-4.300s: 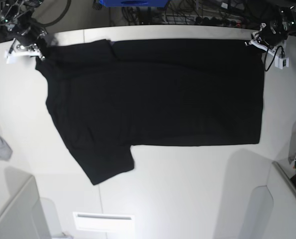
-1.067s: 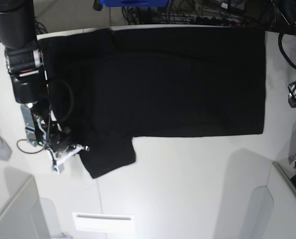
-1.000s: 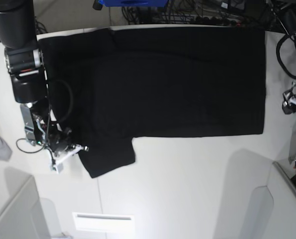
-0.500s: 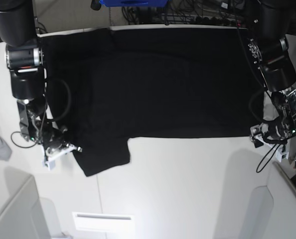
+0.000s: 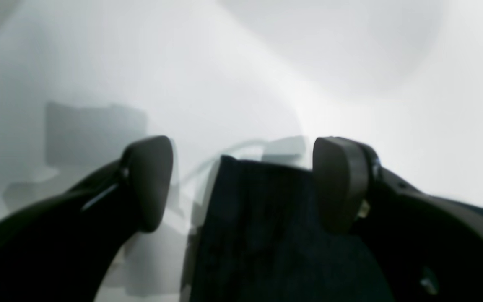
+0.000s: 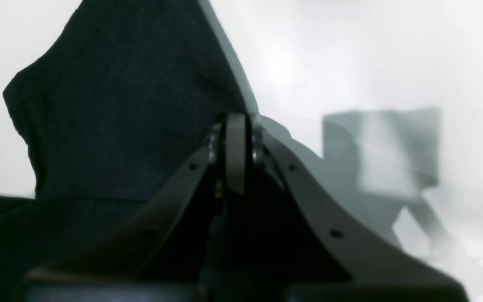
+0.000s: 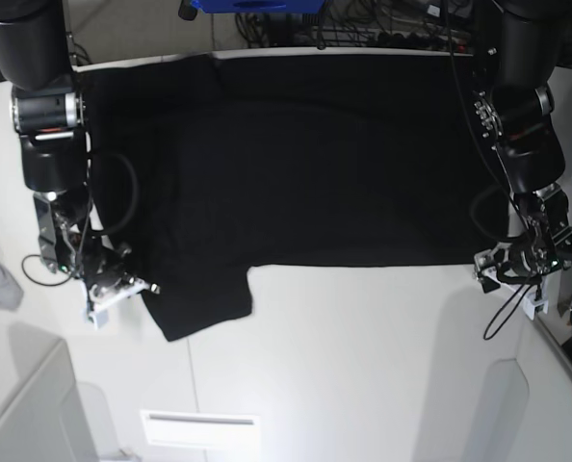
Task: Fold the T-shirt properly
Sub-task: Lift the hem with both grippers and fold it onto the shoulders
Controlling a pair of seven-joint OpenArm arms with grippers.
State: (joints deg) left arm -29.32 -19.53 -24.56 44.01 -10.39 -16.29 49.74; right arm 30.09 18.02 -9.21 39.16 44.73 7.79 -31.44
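Two claws: both at the T-shirt's [image 7: 305, 159] near edge
T-shirt: spread flat on white surface [image 7: 344, 366]
Left claw [image 5: 241, 184]: wide open, straddling hem corner
Right claw [image 6: 235, 157]: closed tight at sleeve edge
Writing: none readable

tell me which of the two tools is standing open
The left tool: its fingers stand apart around the T-shirt corner, while the right tool is shut.

Black T-shirt [image 7: 305, 164] spread flat across white table, plain side up, 1 sleeve jutting toward camera.
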